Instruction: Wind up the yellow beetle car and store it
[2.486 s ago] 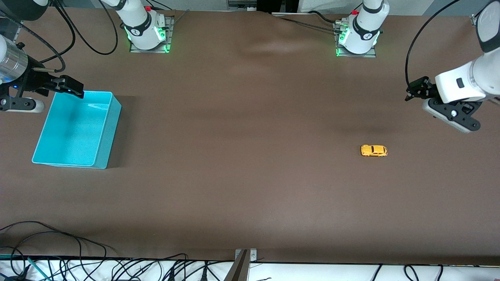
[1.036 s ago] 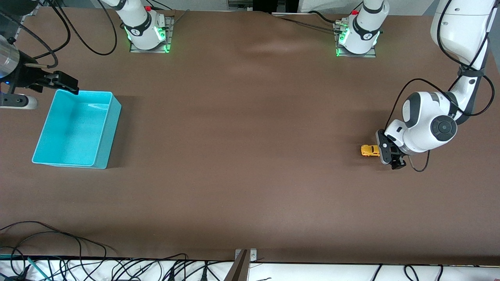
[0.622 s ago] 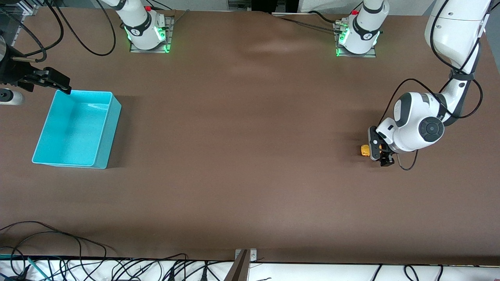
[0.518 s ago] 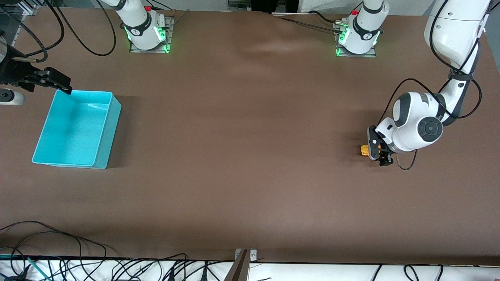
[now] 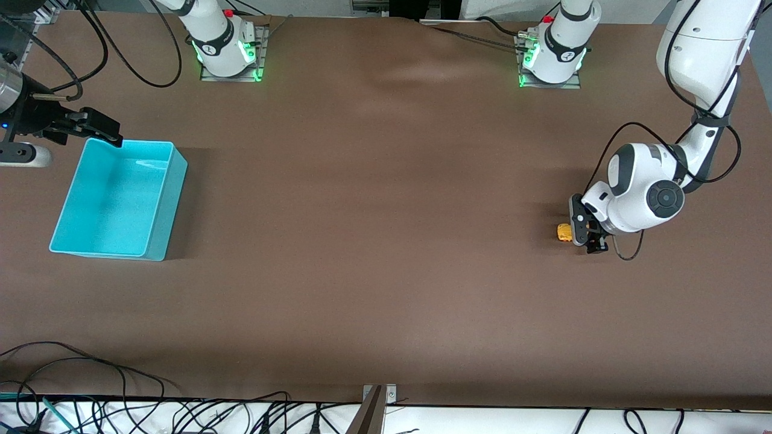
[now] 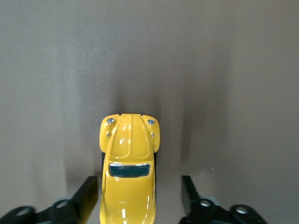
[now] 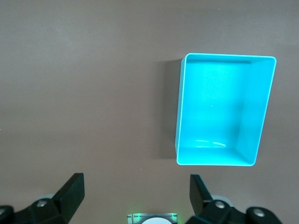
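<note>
Fingers of your left gripper [image 6: 140,198] straddle the car [image 6: 129,170], spread, near the left arm's table end; close squarely on its sides. Your right gripper [image 7: 135,196] waits, spread, by the bin [image 7: 224,109].

White arms [image 5: 639,196] (black fingers [image 6: 86,198])

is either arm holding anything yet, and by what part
Nothing is held. The left tool is open, its fingers either side of the yellow beetle car. The right tool is open and empty.

Yellow beetle car [image 6: 128,179] upright on its wheels, on the table toward the left arm's end.
</note>
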Robot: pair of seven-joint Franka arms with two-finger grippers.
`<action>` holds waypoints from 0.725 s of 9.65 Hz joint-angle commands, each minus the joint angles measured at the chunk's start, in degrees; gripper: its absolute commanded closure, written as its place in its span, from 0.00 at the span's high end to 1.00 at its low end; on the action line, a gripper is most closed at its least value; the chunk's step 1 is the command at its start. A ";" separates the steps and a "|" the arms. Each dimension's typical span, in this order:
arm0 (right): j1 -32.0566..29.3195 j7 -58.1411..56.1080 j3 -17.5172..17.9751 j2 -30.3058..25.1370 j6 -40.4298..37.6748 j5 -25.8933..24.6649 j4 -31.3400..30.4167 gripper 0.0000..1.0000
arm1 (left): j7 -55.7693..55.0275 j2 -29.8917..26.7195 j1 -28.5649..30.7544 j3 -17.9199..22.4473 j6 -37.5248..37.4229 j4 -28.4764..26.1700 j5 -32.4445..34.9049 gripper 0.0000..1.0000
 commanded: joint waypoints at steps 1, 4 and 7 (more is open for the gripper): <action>-0.19 -0.36 -0.25 -0.26 -0.69 1.31 -0.02 1.00 | 1.19 -0.41 0.72 -1.03 0.99 -0.58 0.39 0.18; -0.19 -0.63 -0.26 -0.26 -0.69 1.31 0.07 1.00 | 1.28 -0.33 0.72 -1.38 0.99 -0.40 0.56 0.08; -0.19 -0.63 -0.17 -0.18 -0.60 1.31 0.07 1.00 | 1.45 0.11 0.90 -1.38 0.99 -0.40 0.65 0.09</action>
